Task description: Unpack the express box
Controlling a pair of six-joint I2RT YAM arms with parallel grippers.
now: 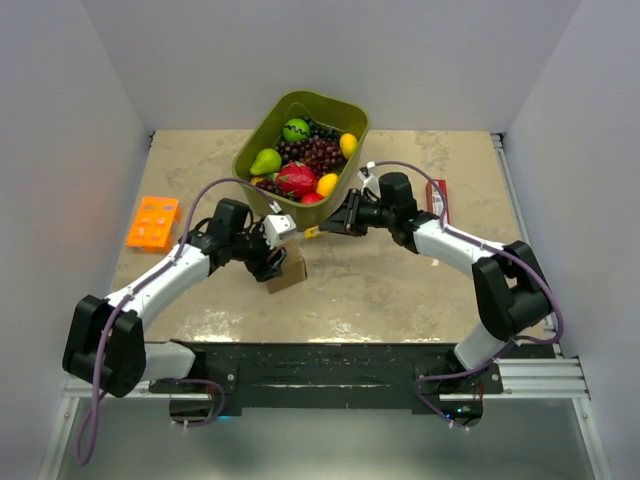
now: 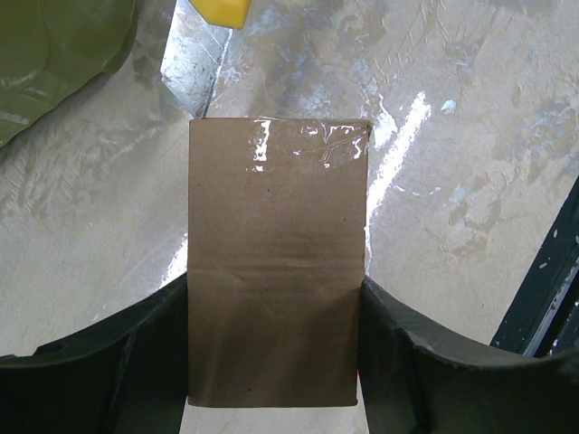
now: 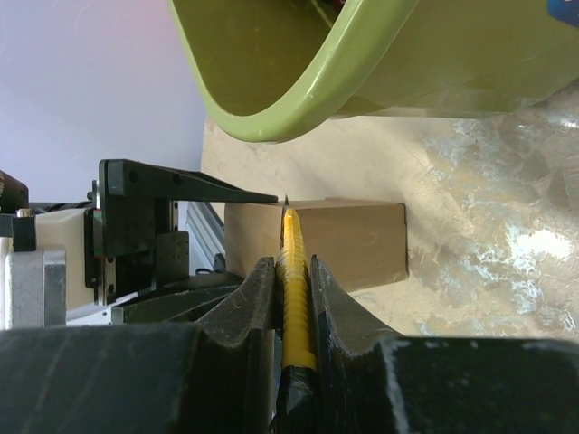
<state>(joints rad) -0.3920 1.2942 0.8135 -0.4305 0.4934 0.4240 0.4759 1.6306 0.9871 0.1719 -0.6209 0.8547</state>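
Green tub point(image 1: 256, 135): pear point(image 1: 265, 160), grapes point(image 1: 320, 155), lemons point(image 1: 348, 143).
My left fingers point(image 2: 118, 362): gripping express box point(image 2: 276, 262).
My right fingers point(image 3: 244, 307): gripping yellow knife point(image 3: 294, 298).

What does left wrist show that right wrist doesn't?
Left wrist only: the express box top face, with clear tape at its far edge, gripped between the left gripper fingers, and a metal blade just beyond it. Right wrist only: the right gripper shut on the yellow cutter, which is aimed at the box's side. Both: box, cutter, green tub.
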